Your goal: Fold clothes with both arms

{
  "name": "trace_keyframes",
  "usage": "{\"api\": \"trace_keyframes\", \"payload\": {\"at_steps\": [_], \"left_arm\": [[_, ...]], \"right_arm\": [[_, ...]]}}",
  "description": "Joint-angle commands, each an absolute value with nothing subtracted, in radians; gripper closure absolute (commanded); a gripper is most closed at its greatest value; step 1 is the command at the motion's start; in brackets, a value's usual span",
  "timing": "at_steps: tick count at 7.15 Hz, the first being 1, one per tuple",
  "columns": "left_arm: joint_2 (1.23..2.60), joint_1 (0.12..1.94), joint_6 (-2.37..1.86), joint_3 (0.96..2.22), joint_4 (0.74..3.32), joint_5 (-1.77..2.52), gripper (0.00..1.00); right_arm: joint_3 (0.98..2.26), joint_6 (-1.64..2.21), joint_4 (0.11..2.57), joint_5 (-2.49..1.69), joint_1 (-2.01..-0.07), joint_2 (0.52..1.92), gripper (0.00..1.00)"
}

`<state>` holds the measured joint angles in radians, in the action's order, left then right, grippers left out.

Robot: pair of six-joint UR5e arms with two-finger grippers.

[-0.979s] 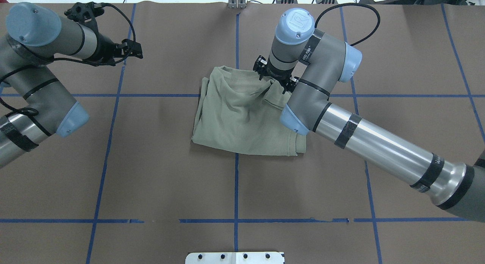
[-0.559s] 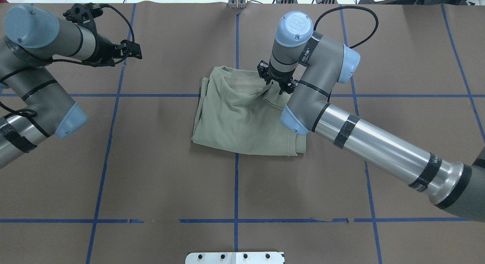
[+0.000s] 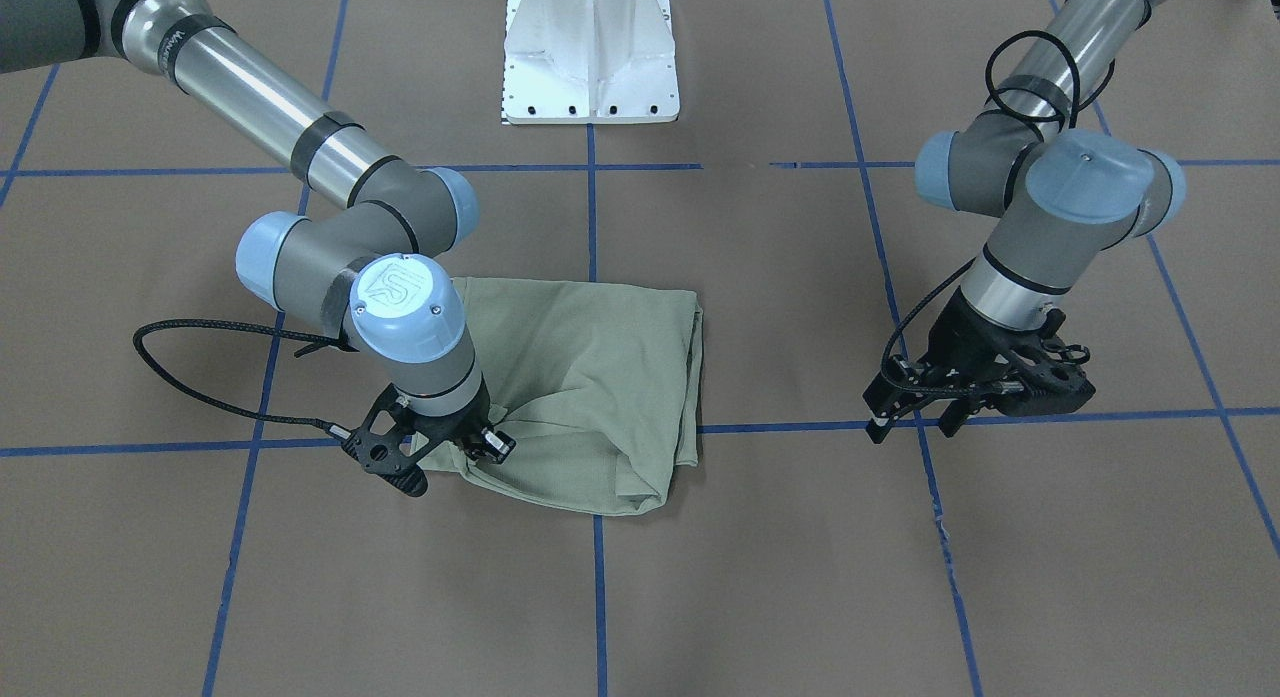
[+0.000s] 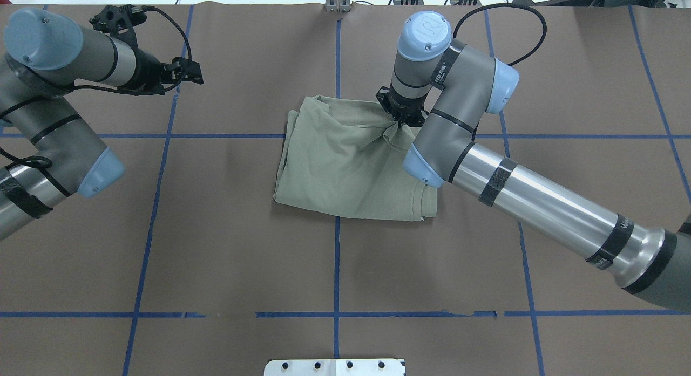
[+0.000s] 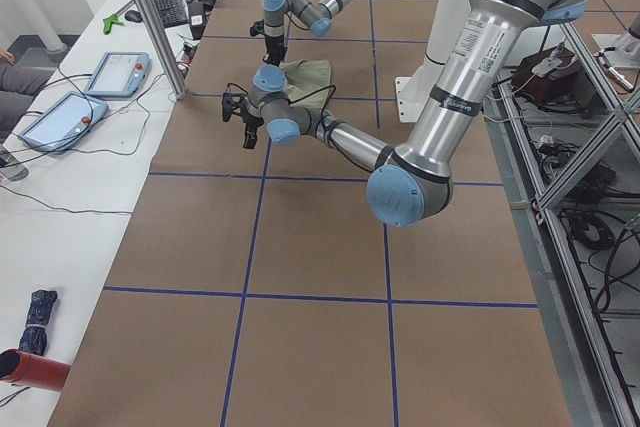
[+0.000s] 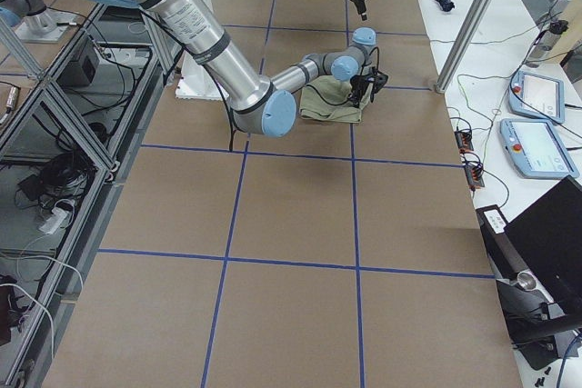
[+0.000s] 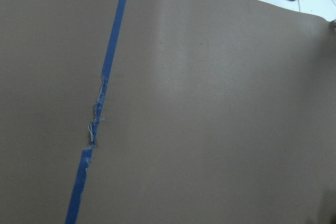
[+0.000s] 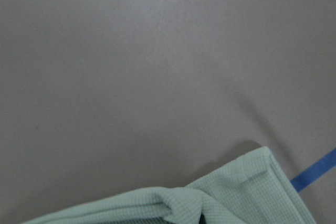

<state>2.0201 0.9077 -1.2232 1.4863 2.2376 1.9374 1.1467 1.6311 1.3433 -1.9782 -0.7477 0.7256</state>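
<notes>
Item: shirt [image 4: 340,171], sage-green fine waffle knit, soft and limp, folded to a near-square packet at the centre of the counter [image 4: 216,246], astride the blue tape lines [image 4: 336,268]. In the overhead view its slightly longer side runs 9 to 3, with a rounded doubled edge at 9 and the hem edge at 6. Right tool [image 4: 400,121]: clenched, as far as the wrist above it lets one see, on a gathered pinch at the packet's 1 o'clock corner, creases radiating from it. The bulk of the cloth lies toward 7–8 o'clock from this tool. Left tool [image 4: 190,73]: released, empty, hovering well apart at 10 o'clock of the shirt. Judgement: the right tool is the nearer, and any carry-over would run toward 7–8 o'clock. Counter surface: matte brown paper, probably low in friction.
</notes>
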Motion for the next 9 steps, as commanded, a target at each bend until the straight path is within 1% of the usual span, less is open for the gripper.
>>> {"api": "trace_keyframes", "payload": {"at_steps": [1,2,4,5,6,7,8,9], "left_arm": [[2.022,0.905,-1.226,1.486,2.238,1.937,0.00],[2.023,0.904,-1.226,1.486,2.238,1.937,0.00],[2.029,0.904,-1.227,1.486,2.238,1.937,0.00],[2.029,0.908,-1.220,1.488,2.238,1.940,0.00],[2.022,0.926,-1.212,1.494,2.238,1.988,0.00],[2.013,0.981,-1.174,1.505,2.232,2.075,0.00],[1.923,1.033,-1.073,1.544,2.232,2.113,0.00],[1.866,1.101,-0.949,1.563,2.226,2.135,0.00]], "right_arm": [[1.146,1.637,1.396,-1.968,-0.772,0.729,0.64],[1.147,1.635,1.391,-1.967,-0.770,0.729,0.01],[1.150,1.620,1.385,-1.968,-0.787,0.729,0.00],[1.175,1.599,1.388,-1.982,-0.826,0.732,0.00],[1.237,1.495,1.394,-1.983,-0.862,0.785,0.00],[1.315,1.312,1.396,-1.985,-0.915,0.886,0.00],[1.351,1.123,1.394,-1.996,-0.972,0.964,0.00],[1.395,0.971,1.387,-2.025,-1.023,1.044,0.00]]}}
